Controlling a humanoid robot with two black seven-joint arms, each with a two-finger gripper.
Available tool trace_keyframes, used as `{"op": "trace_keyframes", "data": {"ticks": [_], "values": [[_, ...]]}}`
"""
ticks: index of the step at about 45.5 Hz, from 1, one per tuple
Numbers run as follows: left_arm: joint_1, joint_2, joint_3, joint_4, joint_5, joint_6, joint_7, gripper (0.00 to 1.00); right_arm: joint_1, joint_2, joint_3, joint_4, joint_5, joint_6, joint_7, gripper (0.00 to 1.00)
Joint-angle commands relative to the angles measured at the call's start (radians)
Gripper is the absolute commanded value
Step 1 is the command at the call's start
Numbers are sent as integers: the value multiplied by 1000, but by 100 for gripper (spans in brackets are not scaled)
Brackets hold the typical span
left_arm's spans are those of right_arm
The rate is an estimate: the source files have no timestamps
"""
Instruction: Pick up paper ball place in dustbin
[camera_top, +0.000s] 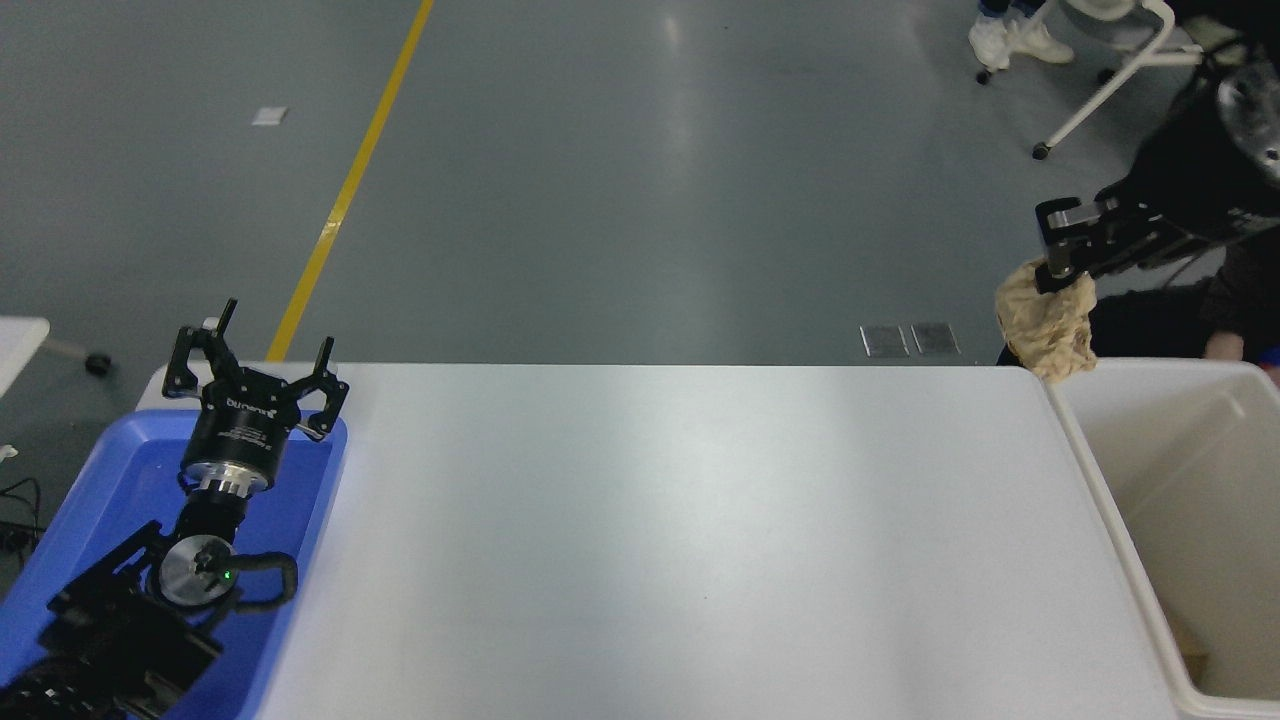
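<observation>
My right gripper (1058, 268) comes in from the upper right and is shut on the paper ball (1045, 320), a wrinkly tan wad hanging below its fingers. The ball hangs in the air at the table's far right corner, right by the far left corner of the dustbin (1100, 470), an off-white tub at the table's right end. My left gripper (255, 365) is open and empty, parked at the lower left over the blue tray.
A blue plastic tray (70, 560) sits at the table's left end under my left arm. The white table (650, 540) spans the middle. A person's dark sleeve and hand (1225, 345) are behind the dustbin. A wheeled white frame (1100, 90) stands on the floor.
</observation>
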Motion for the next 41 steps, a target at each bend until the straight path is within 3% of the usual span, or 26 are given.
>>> {"op": "trace_keyframes", "data": {"ticks": [1, 7, 15, 25, 32, 41], "values": [[0, 0, 0, 0, 0, 0, 0, 100, -415, -224, 215, -206, -129, -235, 8, 0], [0, 0, 0, 0, 0, 0, 0, 100, -746, -178, 368, -286, -93, -435, 8, 0], [-2, 0, 0, 0, 0, 0, 0, 100, -1208, -10, 644, -482, 80, -607, 5, 0], [-2, 0, 0, 0, 0, 0, 0, 100, -1510, 268, 836, -853, 316, -633, 11, 0], [-2, 0, 0, 0, 0, 0, 0, 100, -1583, 353, 840, -947, 446, -634, 13, 0], [-2, 0, 0, 0, 0, 0, 0, 100, -1589, 376, 841, -967, 458, -639, 14, 0]]}}
